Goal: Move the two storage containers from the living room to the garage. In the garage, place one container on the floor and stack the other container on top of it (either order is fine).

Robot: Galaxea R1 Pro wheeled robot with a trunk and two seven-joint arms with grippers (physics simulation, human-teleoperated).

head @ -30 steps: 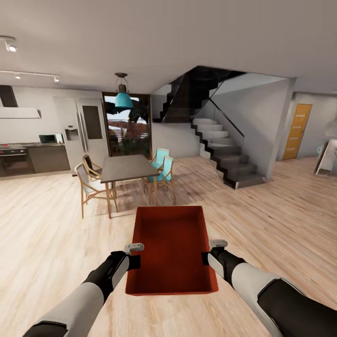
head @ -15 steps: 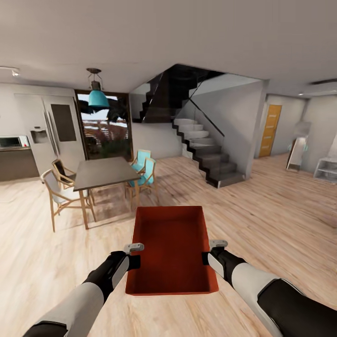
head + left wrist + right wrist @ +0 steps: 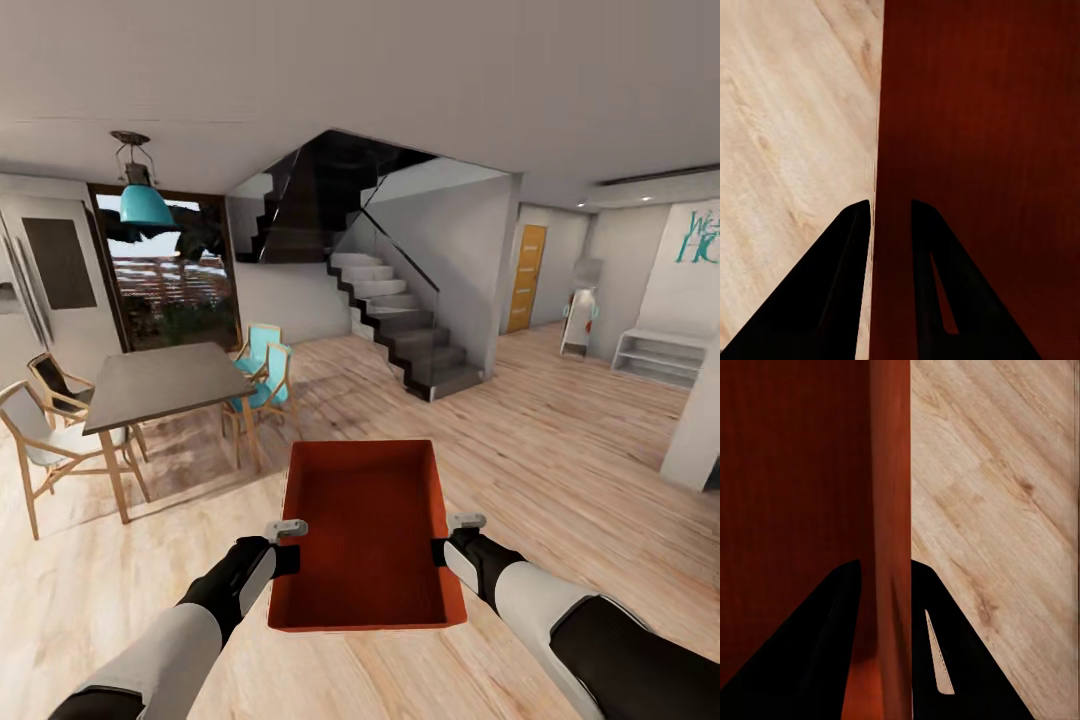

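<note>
Storage container (image 3: 366, 535), L gripper (image 3: 283, 545) & R gripper (image 3: 452, 537) clamped on side walls, wood floor (image 3: 560, 470) open ahead

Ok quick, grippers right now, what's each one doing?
Left gripper: shut on the storage container's left wall.
Right gripper: shut on its right wall.

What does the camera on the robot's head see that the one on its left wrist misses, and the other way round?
The head view alone takes in the room: dining table, staircase, and both grippers, left and right, each clamped on one long side wall of the storage container. The left wrist view alone gives the close-up: its fingers straddling the container's wall, one inside and one outside. Both share the red container and the wood floor.
</note>
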